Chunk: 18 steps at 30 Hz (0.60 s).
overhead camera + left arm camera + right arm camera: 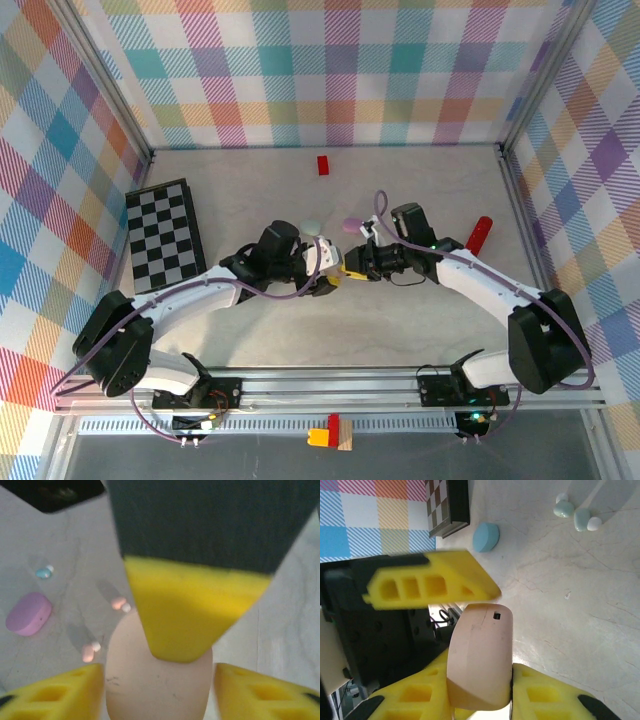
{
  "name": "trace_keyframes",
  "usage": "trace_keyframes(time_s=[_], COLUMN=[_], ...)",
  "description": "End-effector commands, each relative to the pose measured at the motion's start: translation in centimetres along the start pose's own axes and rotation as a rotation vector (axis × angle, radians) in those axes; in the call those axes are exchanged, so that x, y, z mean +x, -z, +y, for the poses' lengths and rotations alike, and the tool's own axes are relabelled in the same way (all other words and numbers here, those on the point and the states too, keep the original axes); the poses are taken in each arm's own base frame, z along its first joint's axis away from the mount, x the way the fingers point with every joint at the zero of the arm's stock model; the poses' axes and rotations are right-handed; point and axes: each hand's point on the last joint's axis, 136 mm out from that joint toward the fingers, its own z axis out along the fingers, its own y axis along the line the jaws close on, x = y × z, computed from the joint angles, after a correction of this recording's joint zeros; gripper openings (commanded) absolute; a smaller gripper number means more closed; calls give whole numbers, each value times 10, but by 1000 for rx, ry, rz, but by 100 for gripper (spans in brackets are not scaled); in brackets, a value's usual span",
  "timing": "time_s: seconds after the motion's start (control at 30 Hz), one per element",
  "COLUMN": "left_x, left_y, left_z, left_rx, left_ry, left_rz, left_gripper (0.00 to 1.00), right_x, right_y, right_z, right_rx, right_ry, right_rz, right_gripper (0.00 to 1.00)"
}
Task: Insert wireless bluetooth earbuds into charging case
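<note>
peach case (481, 645): smooth, slick; hold sides
buds (119, 603): tiny, light, roll easily
right tool (481, 685): clamps it
left tool (159, 692): grip unclear

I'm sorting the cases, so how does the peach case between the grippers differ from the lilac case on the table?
The peach case is beige-pink; the lilac case is pale purple. The peach case is gripped on edge by the right gripper; the lilac case lies flat and free on the table. Both are closed and pebble-shaped.
</note>
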Motion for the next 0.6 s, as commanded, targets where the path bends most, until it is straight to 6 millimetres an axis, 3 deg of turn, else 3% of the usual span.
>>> trace_keyframes(time_s=[0.0, 0.07, 0.23, 0.47, 0.57], left_x=[-32, -42, -71, -102, -108], left_y=[13, 21, 50, 79, 76], left_z=[2, 5, 9, 22, 23], left_rx=[-40, -66, -78, -81, -48], left_ry=[-35, -28, 26, 45, 33], left_rz=[-166, -253, -504, -814, -832], left_gripper=[81, 90, 94, 92, 88], right_x=[-10, -14, -19, -31, -35], right_y=[17, 27, 56, 80, 87], right_z=[24, 37, 70, 103, 114], right_rx=[-56, -126, -329, -502, -556], right_ry=[61, 75, 94, 20, 1], right_rz=[-53, -74, -94, -101, -120], right_gripper=[23, 21, 19, 13, 11])
